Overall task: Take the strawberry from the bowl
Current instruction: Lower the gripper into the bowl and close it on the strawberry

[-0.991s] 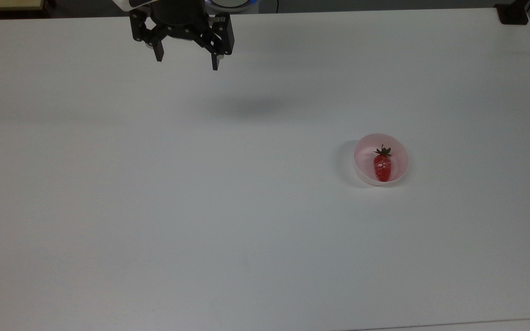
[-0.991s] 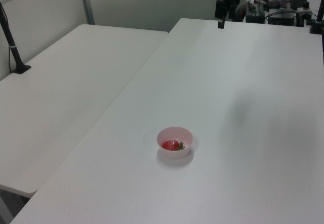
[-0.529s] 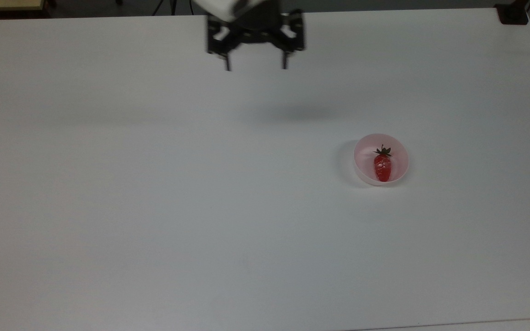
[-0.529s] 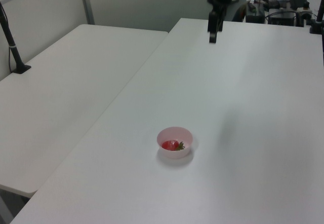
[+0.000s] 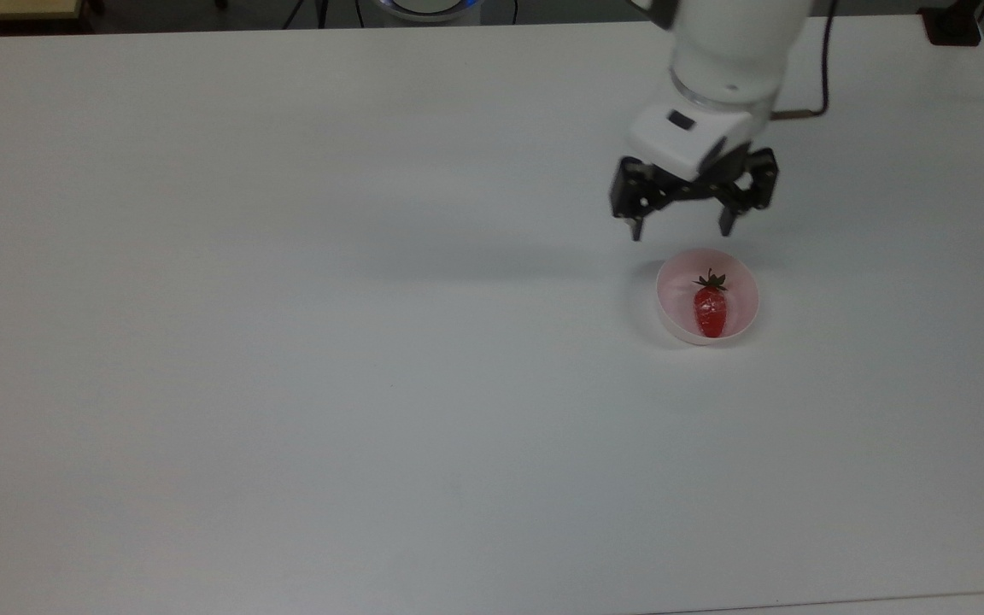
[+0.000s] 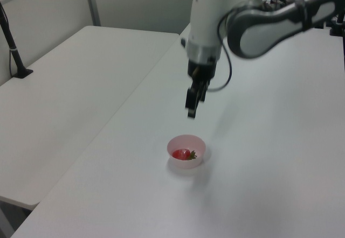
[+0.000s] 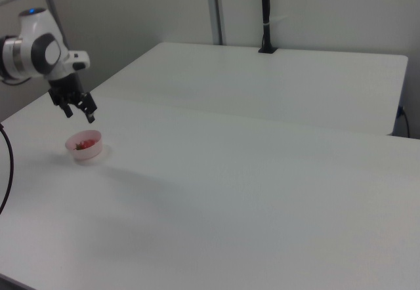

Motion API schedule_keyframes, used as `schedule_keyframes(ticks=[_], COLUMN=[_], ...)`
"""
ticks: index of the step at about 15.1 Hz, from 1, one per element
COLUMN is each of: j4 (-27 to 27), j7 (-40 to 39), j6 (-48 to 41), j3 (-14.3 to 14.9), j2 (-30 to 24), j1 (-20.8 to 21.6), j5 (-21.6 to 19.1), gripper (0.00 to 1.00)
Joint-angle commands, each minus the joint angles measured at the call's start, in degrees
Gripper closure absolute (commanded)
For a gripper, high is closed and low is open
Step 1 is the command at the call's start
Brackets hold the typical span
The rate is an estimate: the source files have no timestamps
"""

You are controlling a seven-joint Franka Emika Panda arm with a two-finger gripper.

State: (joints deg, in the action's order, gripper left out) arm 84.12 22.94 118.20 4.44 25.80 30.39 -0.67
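hovering just beyond the bowl (image 5: 706, 296) on the top view's far side, the tool (image 5: 682, 231) is spread wide and empty; the strawberry (image 5: 711, 309) lies inside, ungrasped, descent and lift remain

1. White arm (image 5: 735, 38) enters top view from 12 o'clock, wrist pointing down toward 6.
2. Gripper (image 5: 682, 231) black, fingers spread wide apart, nothing between them (tips aimed at 6 o'clock in top view).
3. Left view: gripper (image 6: 192, 109) hangs below bent white forearm, approx. vertical.
4. Right view: gripper (image 7: 80, 114) at approx. 9 o'clock of frame, fingers splayed.
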Motion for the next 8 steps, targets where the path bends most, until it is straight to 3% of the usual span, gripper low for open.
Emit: schedule_keyframes(ticks=[1, 5, 8], j4=[-4.84, -6.17, -6.08], j7=[5.71, 8.35, 7.92], j6=[6.07, 10.28, 10.47], j3=[2.50, 5.13, 5.23], j2=[8.54, 13.12, 14.71], j1=[3.80, 6.96, 6.88], j5=[-0.65, -0.74, -0.74], gripper=[0.09, 0.19, 0.21])
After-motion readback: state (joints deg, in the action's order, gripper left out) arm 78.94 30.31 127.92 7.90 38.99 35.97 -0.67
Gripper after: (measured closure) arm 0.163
